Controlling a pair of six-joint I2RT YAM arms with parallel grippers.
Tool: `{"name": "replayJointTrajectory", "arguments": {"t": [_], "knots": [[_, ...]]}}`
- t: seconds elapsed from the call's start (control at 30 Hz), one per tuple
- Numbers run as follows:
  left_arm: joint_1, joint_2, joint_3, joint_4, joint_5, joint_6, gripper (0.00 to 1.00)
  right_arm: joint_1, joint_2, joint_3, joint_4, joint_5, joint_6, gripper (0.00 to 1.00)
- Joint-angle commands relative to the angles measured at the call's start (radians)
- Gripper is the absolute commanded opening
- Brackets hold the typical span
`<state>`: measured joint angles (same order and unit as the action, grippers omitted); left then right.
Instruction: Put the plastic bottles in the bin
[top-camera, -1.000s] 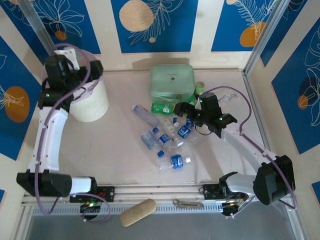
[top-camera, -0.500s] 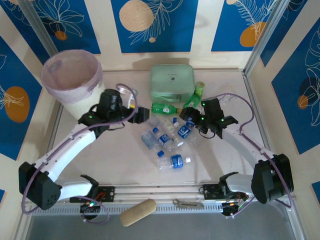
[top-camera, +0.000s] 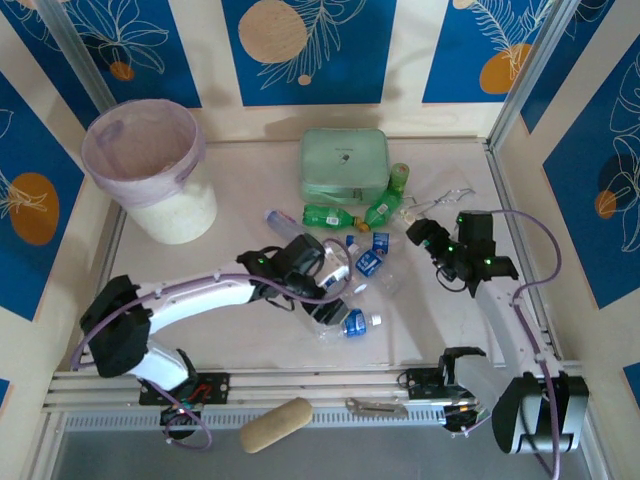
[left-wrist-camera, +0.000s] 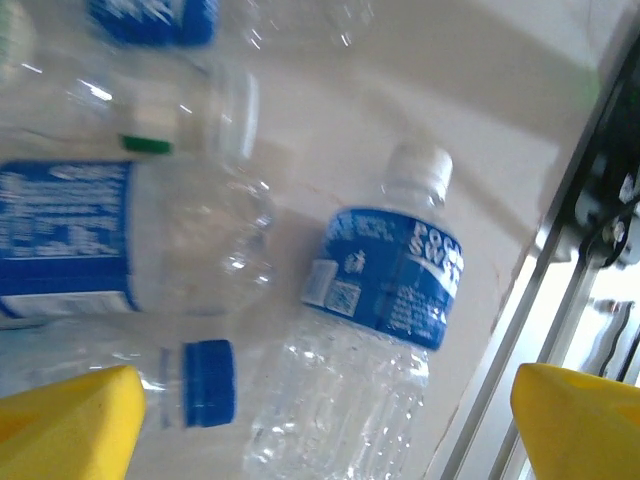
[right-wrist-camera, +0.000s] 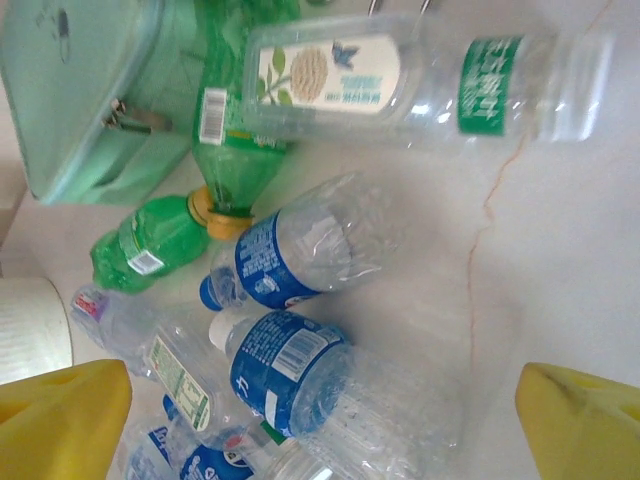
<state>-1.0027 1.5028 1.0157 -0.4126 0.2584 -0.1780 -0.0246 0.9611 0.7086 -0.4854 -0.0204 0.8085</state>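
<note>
Left jaws released, spread wide, hanging over bottle heap mid-surface. Yellow fingertips (left-wrist-camera: 65, 425) sit at either edge of wrist view. Clear plastic bottle with blue label and white cap (left-wrist-camera: 385, 285) lies between them, clear of both.

Right jaws likewise released, wide, nothing held, at right side of heap; yellow pads (right-wrist-camera: 60, 410) well apart.

Clear blue-labelled bottles (top-camera: 350, 322) and green yellow-capped bottles (top-camera: 325, 215) lie on pale surface (top-camera: 235, 235), near flat mint-green zip case (top-camera: 345, 165).

Round cream-white bin with pink-lilac bag liner (top-camera: 180, 215) stands upright far left, well apart from heap.

Two green bottles (top-camera: 325, 215); five-plus clear bottles (top-camera: 352, 322); one bin (top-camera: 182, 215); one case (top-camera: 343, 165).
</note>
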Motion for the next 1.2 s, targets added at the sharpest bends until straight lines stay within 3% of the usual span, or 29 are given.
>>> {"name": "replayJointTrajectory", "arguments": {"t": [0.0, 0.27, 0.43, 0.83, 1.17], "knots": [[-0.072, 0.053, 0.062, -0.077, -0.006, 0.084, 0.94, -0.061, -0.051, -0.016, -0.058, -0.051, -0.043, 0.99], [-0.163, 0.11, 0.087, -0.164, -0.05, 0.147, 0.93, -0.133, -0.067, -0.068, -0.015, -0.145, -0.007, 0.99], [-0.198, 0.135, 0.072, -0.161, -0.156, 0.197, 0.93, -0.133, -0.063, -0.086, 0.023, -0.157, 0.019, 0.99], [-0.203, 0.244, 0.083, -0.099, -0.329, 0.261, 0.93, -0.129, -0.068, -0.101, 0.046, -0.171, 0.042, 1.0], [-0.203, 0.306, 0.088, -0.048, -0.356, 0.218, 0.89, -0.113, -0.048, -0.096, 0.064, -0.177, 0.049, 1.0]]}}
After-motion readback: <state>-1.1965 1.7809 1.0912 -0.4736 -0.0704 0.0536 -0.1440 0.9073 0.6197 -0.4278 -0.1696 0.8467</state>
